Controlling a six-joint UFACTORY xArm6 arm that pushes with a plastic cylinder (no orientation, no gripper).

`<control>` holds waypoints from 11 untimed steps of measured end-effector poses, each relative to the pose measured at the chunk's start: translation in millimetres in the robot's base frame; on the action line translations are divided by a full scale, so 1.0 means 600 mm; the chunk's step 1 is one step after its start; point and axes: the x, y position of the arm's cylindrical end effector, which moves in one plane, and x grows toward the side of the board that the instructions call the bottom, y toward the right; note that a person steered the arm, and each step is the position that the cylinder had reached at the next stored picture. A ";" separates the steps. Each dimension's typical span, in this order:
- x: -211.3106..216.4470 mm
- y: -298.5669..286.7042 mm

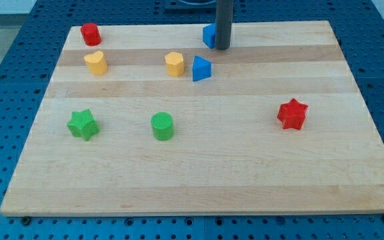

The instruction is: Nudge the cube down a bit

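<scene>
A blue cube [209, 35] sits near the board's top edge, a little right of the middle. My tip [223, 48] stands right against the cube's right side and hides part of it. A blue triangular block [201, 69] lies just below the cube.
On the wooden board [199, 173]: a red cylinder [89, 33] at the top left, a yellow heart [95, 63], a yellow hexagon [175, 64], a green star [83, 125], a green cylinder [163, 126], and a red star [293, 114] at the right.
</scene>
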 end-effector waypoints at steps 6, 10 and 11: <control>-0.118 0.004; -0.094 0.019; -0.013 0.163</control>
